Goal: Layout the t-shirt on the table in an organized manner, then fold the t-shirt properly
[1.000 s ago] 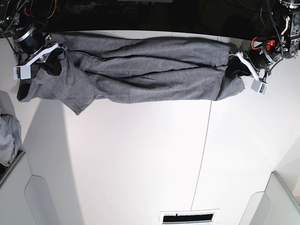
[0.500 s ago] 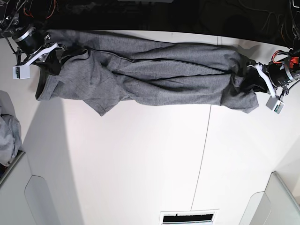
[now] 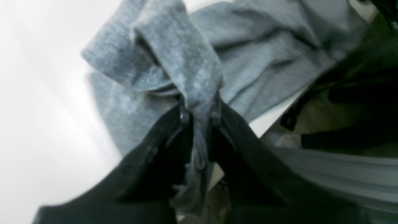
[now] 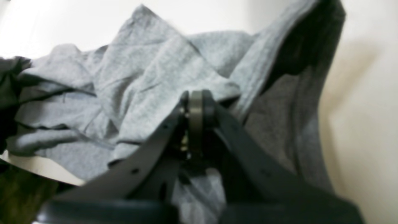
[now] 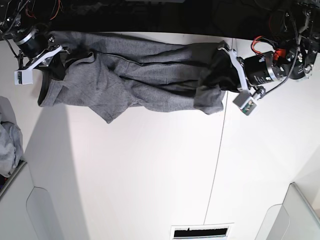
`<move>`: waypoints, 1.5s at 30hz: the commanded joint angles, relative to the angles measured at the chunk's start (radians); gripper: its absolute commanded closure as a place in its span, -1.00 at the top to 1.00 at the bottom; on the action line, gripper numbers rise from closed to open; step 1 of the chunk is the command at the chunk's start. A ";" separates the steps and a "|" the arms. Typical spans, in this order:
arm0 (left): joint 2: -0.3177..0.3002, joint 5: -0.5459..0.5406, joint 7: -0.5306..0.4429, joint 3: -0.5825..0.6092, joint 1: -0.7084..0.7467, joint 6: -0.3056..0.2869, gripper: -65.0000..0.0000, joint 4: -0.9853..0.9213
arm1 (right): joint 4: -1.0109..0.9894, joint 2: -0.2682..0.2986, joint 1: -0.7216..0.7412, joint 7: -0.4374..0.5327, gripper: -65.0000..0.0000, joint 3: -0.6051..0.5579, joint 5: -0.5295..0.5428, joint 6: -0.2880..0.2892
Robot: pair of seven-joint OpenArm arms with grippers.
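Note:
The dark grey t-shirt [image 5: 140, 80] lies in a long rumpled band along the far edge of the white table [image 5: 150, 165]. At its left end in the base view, my right gripper [image 5: 61, 56] is shut and empty above the cloth; the right wrist view shows the right gripper [image 4: 194, 102] with its fingers pressed together and the t-shirt [image 4: 149, 77] bunched below them. My left gripper [image 5: 221, 75] pinches the other end, which folds back in a hanging lump. In the left wrist view the left gripper [image 3: 199, 115] clamps a twisted fold of the t-shirt [image 3: 248, 56].
A light grey bin [image 5: 6, 107] at the left edge holds a paler grey cloth bundle [image 5: 7, 145]. Further bins stand at the lower left [image 5: 30, 210] and lower right [image 5: 300, 210]. A thin dark seam [image 5: 216, 165] crosses the table. Beyond the far edge it is dark.
My left gripper first swung out to the right, then came back left toward the middle with its end of the t-shirt, so the cloth is now shorter and bunched. The right gripper barely moved.

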 commanded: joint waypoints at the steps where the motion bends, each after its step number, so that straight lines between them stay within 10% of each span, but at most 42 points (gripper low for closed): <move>1: 0.007 0.006 -0.027 0.011 -0.006 0.019 -1.00 0.016 | 0.014 0.011 0.000 0.020 -1.00 0.005 0.013 0.012; 6: 0.108 0.106 -0.072 0.027 -0.009 0.066 -1.00 0.016 | 0.014 0.011 0.000 0.020 -1.00 0.005 0.013 0.011; 12: 0.189 0.116 -0.092 0.027 -0.014 0.066 -0.10 0.006 | 0.014 0.011 0.000 0.020 -1.00 0.005 0.013 0.011; 23: 0.306 0.158 -0.103 0.122 -0.020 0.062 -0.10 0.006 | 0.016 0.018 0.002 0.029 -1.00 0.018 0.014 0.011; 34: 0.190 0.048 -0.047 -0.070 0.006 0.039 -0.10 0.007 | -0.008 0.170 0.038 0.006 -0.98 0.202 0.096 0.011; 39: 0.187 0.053 -0.053 -0.090 0.005 0.035 -0.10 0.007 | -0.127 0.216 0.040 0.002 0.18 0.138 0.124 0.011; 45: 0.186 0.074 -0.054 -0.090 0.005 0.035 -0.10 0.007 | -0.298 0.215 0.059 -0.005 0.38 0.056 0.220 0.066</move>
